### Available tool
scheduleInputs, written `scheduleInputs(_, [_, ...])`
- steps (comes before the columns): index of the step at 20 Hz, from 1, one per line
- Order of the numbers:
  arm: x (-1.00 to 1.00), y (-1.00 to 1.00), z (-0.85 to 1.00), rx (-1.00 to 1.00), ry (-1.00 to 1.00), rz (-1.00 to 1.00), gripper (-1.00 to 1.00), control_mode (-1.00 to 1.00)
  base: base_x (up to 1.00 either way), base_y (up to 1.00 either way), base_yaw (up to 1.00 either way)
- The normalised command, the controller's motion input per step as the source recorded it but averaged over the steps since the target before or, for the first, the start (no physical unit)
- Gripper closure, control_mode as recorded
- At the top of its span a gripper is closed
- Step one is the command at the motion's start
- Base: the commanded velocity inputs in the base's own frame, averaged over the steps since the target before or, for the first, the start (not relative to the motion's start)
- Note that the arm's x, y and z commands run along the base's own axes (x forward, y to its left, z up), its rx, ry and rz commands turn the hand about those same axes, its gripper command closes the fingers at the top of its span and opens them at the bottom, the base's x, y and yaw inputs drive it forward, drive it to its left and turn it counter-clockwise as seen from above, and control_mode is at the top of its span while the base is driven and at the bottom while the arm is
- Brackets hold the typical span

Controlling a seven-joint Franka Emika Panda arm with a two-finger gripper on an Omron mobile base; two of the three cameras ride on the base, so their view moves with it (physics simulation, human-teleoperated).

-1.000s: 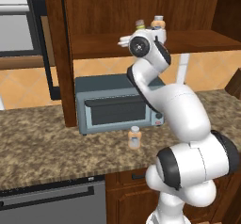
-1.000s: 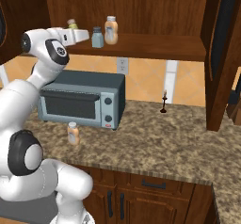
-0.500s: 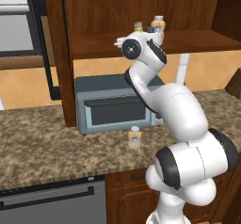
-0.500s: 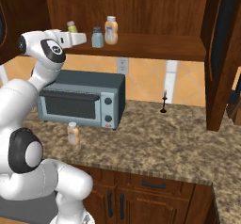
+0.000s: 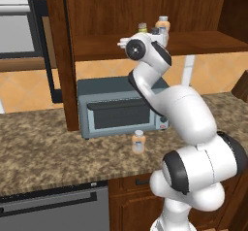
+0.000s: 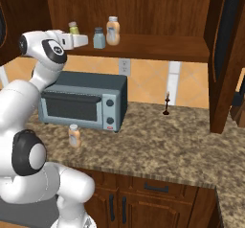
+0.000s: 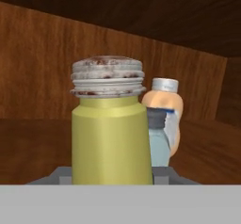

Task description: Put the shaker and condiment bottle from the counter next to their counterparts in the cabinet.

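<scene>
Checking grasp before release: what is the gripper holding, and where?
The yellow-green shaker is between the gripper's fingers, in the cabinet at the shelf.

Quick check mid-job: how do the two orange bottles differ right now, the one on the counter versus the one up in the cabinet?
The condiment bottle stands on the counter in front of the toaster oven; the counterpart bottle stands on the cabinet shelf. The counter one stands alone, while the shelf one has the blue-grey shaker right beside it and the yellow-green shaker nearby. Both are upright, orange-peach, white-capped.
</scene>
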Motion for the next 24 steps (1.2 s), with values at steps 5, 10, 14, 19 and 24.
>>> scheduleInputs(5, [0.09,-0.01,-0.06,0.04,0.0,0.0,1.0,-1.0,0.0,0.0,0.0])
scheduleInputs(10, [0.27,-0.01,-0.11,0.04,0.0,0.0,1.0,-1.0,0.0,0.0,0.0])
scheduleInputs(14, [0.33,-0.01,-0.08,0.03,0.0,0.0,1.0,-1.0,0.0,0.0,0.0])
scheduleInputs(19, [0.25,0.0,-0.04,0.03,0.0,0.0,1.0,-1.0,0.0,0.0,0.0])
scheduleInputs(24, [0.08,0.0,-0.04,0.02,0.0,0.0,1.0,-1.0,0.0,0.0,0.0])
